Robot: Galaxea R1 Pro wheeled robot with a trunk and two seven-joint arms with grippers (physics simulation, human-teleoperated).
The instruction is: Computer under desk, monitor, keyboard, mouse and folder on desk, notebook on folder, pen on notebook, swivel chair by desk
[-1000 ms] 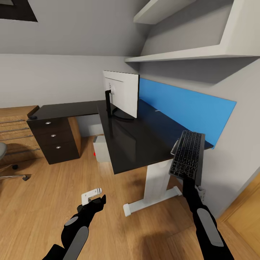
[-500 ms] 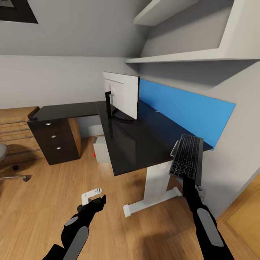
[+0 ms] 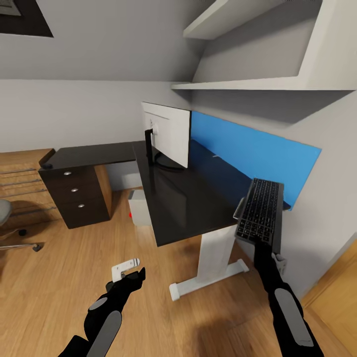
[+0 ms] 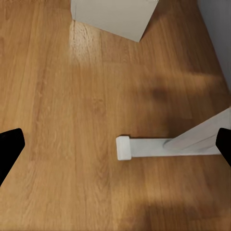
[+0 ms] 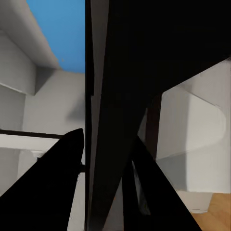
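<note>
My right gripper (image 3: 261, 246) is shut on the near end of the keyboard (image 3: 261, 210), a slim black board held tilted above the desk's (image 3: 183, 196) near right corner. In the right wrist view the keyboard (image 5: 120, 96) is a dark edge between black fingers (image 5: 57, 183). The monitor (image 3: 167, 131) stands on the desk with its white back toward me. The computer (image 3: 139, 206) sits on the floor under the desk. The pen (image 3: 214, 156) is a pale sliver near the blue panel. A small black rounded shape, apparently the mouse (image 3: 48, 165), lies on the desk's far left end. My left gripper (image 3: 130, 271) hangs open over the floor.
The swivel chair (image 3: 7, 218) peeks in at the left edge beside a wooden dresser (image 3: 22, 171). White shelves (image 3: 248, 84) jut out above the desk. The desk's white leg and foot (image 4: 144, 147) stand on the wood floor, as does the computer (image 4: 113, 17).
The head view has shifted slightly. The keyboard in my right gripper dipped, then rose and edged a little to the right. The left arm has not moved.
</note>
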